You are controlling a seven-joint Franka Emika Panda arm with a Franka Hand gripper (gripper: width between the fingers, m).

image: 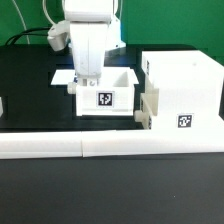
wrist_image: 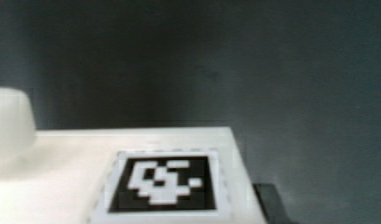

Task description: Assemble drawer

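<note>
A white knobbed tray [image: 102, 93] is held up above the black table in the middle, its tag facing the front. My gripper [image: 86, 79] reaches down onto the tray's wall on the exterior view's left and looks closed on it. In the wrist view the tray's tagged face [wrist_image: 166, 182] fills the foreground, with its round knob [wrist_image: 6, 125] at the edge. One dark finger [wrist_image: 269, 204] shows beside that face; the other is hidden. The tall box casing [image: 183, 88] stands on the exterior view's right. A second tray [image: 149, 106] sticks out of its side.
Long low white border bars [image: 110, 146] run along the front of the table. Cables hang behind the arm at the back on the exterior view's left.
</note>
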